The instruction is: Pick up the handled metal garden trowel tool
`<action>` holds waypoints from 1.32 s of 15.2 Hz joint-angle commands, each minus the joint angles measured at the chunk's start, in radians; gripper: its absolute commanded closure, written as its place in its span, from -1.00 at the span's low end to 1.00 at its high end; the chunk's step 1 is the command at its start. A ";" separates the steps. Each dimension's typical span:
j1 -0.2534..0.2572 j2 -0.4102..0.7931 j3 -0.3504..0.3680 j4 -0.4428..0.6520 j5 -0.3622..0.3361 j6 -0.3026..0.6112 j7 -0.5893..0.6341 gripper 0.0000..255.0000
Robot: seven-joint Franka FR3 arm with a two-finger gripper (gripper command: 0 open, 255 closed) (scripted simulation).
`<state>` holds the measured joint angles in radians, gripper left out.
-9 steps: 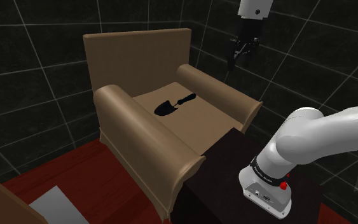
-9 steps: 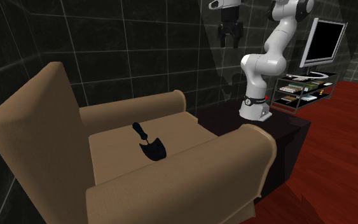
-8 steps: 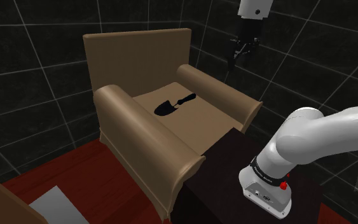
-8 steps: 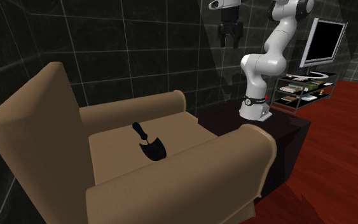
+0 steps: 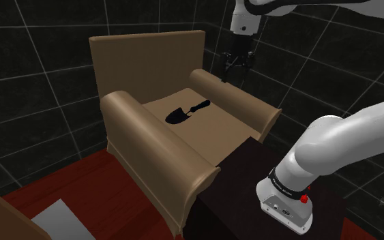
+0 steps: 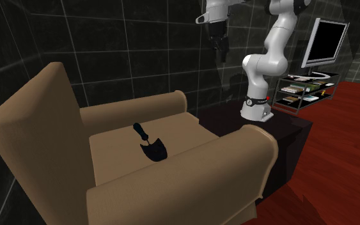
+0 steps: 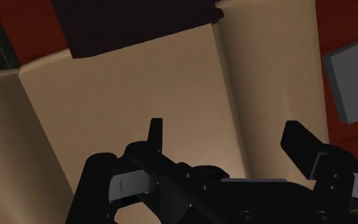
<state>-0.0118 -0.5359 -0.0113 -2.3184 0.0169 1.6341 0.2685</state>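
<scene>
Look to the seat of the armchair [image 5: 149, 61] for the trowel [image 5: 187, 111]. Lies flat near the middle of the cushion, dark all over, with the handle toward the armrest [image 5: 231, 95] on the shoulder view's right and the blade toward the opposite armrest. Touches nothing but the cushion.

Find the gripper [image 5: 232, 65] high above that right-hand armrest, well apart from the trowel. Note the fingers [image 7: 156, 135] spread wide in the wrist view, holding nothing, with tan upholstery beneath.

Reads as the approach, with the grasp not yet begun.

To do it well:
- Carry the hand across from the armrest toward the middle of the seat before dropping, to clear the padded roll rather than brush it.
- Turn the wrist to straddle the handle across its width, not along its length.
- Aim for the handle close to the blade end; probably gives better balance than the far tip.
- Keep the fingers apart all the way down.
- Stop just short of pressing into the cushion, for fear of soft padding giving way and tilting the trowel.
- Close only with the handle squarely between both fingers.
- Then lift straight up, slowly, watching for any droop of the blade.
- Avoid sweeping sideways at seat height, and so avoid nudging the trowel toward the back edge.
</scene>
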 commanded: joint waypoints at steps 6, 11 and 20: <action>-0.033 0.240 -0.006 0.037 0.019 0.195 0.102 -1.00; -0.052 0.422 -0.017 0.108 0.035 0.299 0.168 -1.00; -0.086 0.753 -0.049 0.303 0.080 0.425 0.266 -1.00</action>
<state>-0.0953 0.1807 -0.0582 -2.0386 0.0904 2.0463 0.5207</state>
